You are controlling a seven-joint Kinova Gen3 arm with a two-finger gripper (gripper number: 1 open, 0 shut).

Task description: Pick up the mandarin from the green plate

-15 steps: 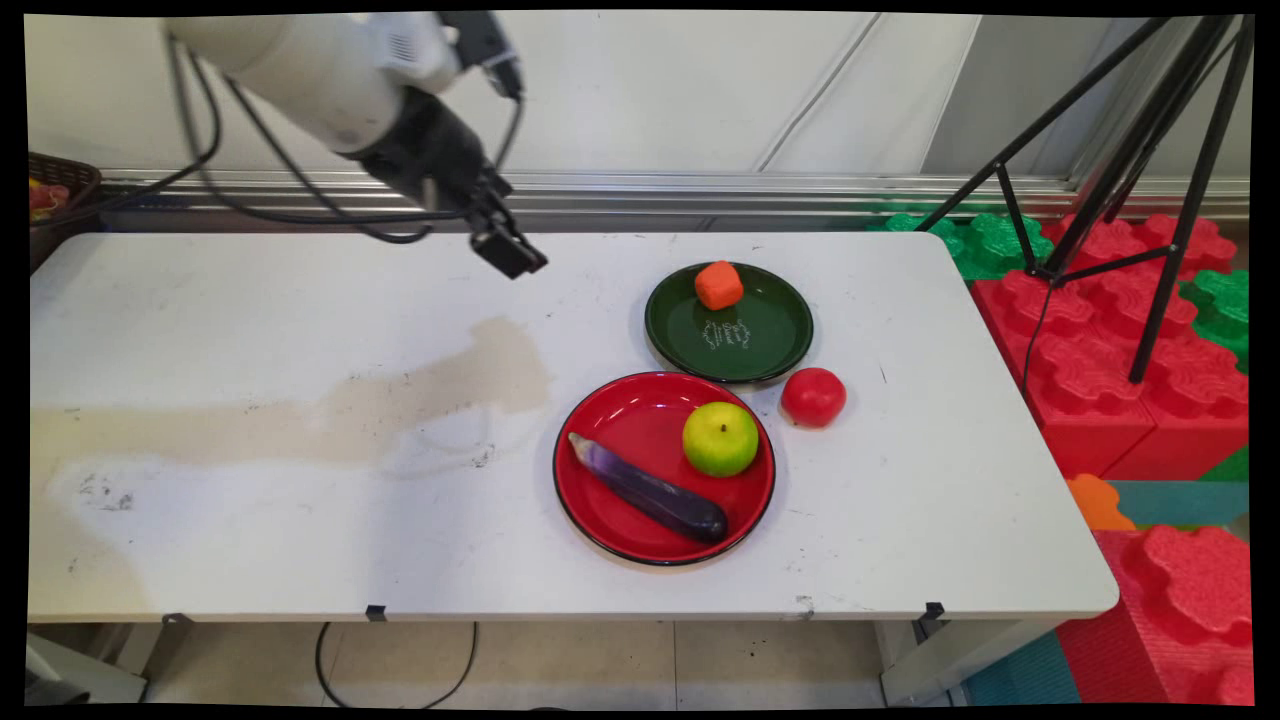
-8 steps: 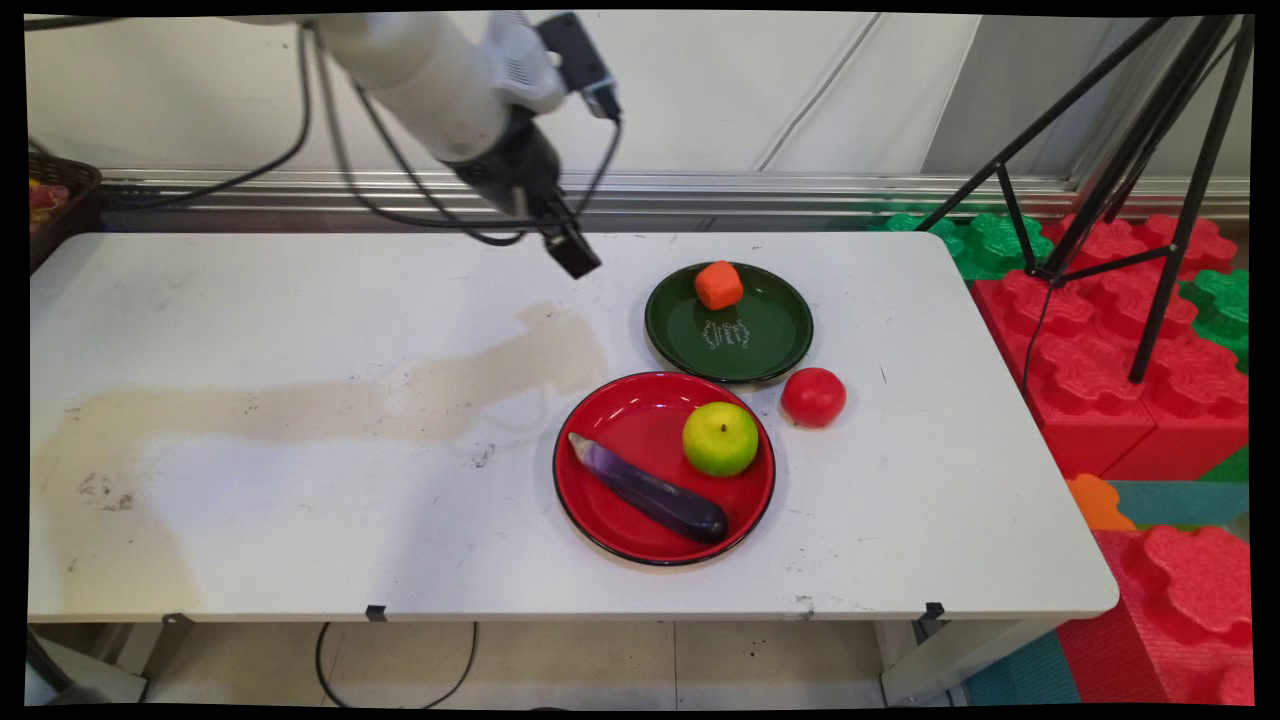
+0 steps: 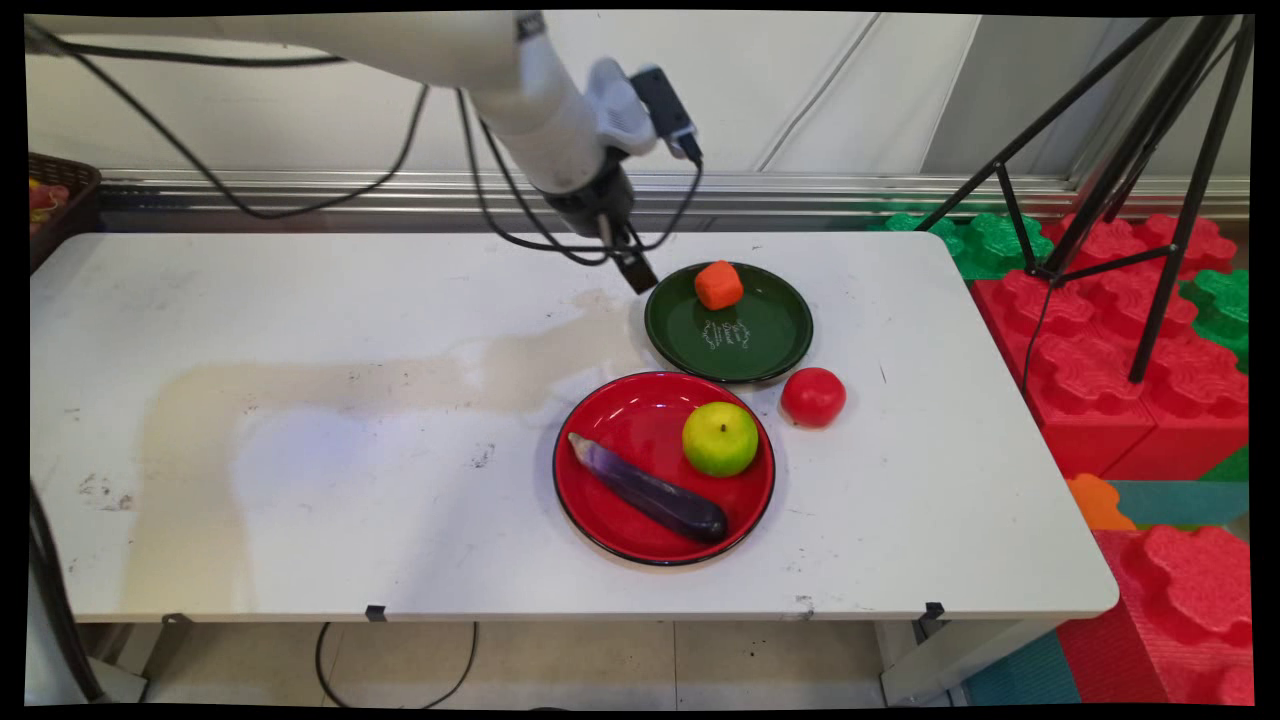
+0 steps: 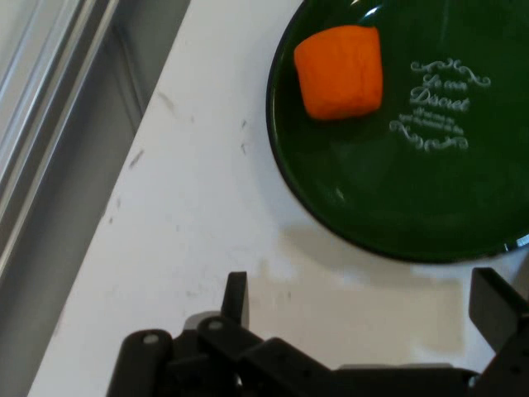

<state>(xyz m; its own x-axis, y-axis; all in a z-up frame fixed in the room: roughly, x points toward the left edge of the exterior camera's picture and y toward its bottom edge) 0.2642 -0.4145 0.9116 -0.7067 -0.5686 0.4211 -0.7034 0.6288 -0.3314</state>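
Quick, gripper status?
Gripper: open, holding nothing, above the table beside the green plate.

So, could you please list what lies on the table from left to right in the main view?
Tool above the table, eggplant, orange block, red tomato. The plates and the apple overlap these, so I left them out.

Red plate (image 3: 600, 480) holds green apple (image 3: 720, 439) and eggplant (image 3: 650, 491).
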